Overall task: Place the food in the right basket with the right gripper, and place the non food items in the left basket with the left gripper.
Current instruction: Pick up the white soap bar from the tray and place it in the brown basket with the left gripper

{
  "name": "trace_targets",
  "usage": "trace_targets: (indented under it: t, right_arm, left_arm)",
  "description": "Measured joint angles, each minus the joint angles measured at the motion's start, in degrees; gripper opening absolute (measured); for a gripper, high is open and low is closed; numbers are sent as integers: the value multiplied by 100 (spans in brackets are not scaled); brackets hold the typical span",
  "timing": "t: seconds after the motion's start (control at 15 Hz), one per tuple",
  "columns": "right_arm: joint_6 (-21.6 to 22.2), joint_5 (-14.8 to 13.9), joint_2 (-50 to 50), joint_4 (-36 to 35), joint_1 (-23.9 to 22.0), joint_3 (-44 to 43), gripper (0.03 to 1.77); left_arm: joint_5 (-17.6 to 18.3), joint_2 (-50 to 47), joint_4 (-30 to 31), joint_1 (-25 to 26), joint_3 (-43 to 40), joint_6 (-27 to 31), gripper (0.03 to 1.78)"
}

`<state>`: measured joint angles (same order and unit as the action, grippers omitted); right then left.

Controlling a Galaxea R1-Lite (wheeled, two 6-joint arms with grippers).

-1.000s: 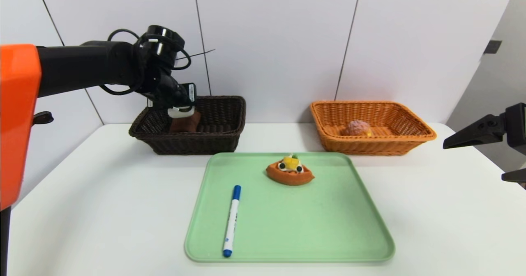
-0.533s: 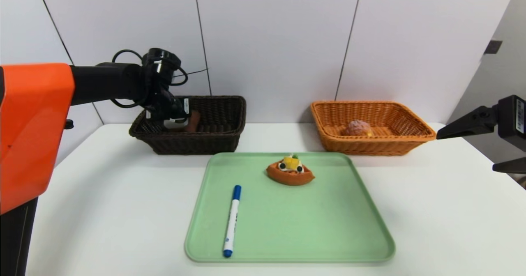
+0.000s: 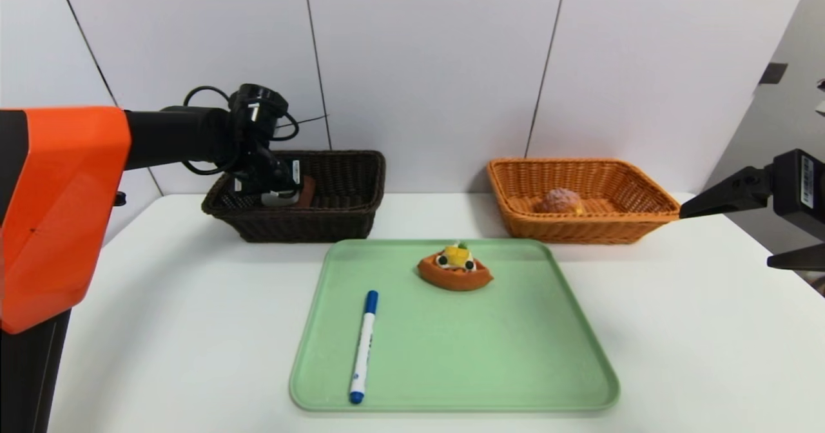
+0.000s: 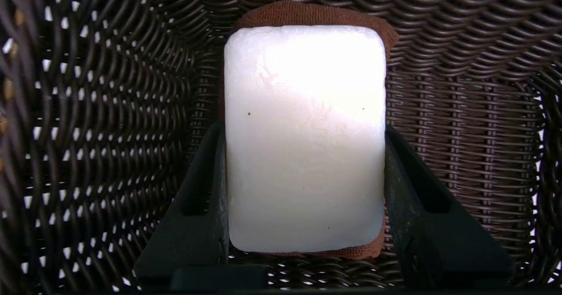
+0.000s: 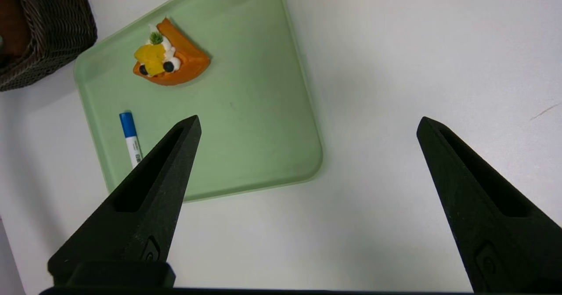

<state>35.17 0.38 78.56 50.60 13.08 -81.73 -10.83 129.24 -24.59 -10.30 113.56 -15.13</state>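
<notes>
1. White rounded rectangular bar point(image 4: 305, 154), smooth-faced, sits inside the dark brown woven wicker basket point(image 3: 309, 228), upper left of the head view, with the rolled brown cloth towel point(image 4: 303, 14) beneath it.
2. Left gripper point(image 4: 305, 128), down in that basket, has the bar held between its fingers, one against each long side. I'd guess it is stiff, fairly light and a bit slippery (soap, by the look of it), so a square, level hold on those sides suits it; opening gently should leave it on the towel.
3. Slim white marker with a blue cap point(image 3: 364, 346) lies on the green tray point(image 3: 490, 362), lower middle of the head view. Likely light and hard, it could roll; I'd pinch across mid-barrel.
4. Right gripper point(image 3: 725, 236) waits at the right edge, fingers wide, holding nothing. For the orange boat-shaped tart point(image 3: 454, 278), near the tray's far edge, I'd grip the shell's sides, sparing the topping.
</notes>
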Motion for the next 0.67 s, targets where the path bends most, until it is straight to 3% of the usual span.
trace_targets:
  t: [0.13,0.4,0.67]
  right_arm:
    - [-2,4,13,0,0,-9,170]
    - [-4,4,20,0,0,-9,170]
    - [-26,-11,-4,13,0,-5,170]
  left_arm:
    - [-4,9,-5,5,0,2,101]
    - [-15,9,65,-4,0,4,129]
    - [-121,-5,336,-4,0,83,145]
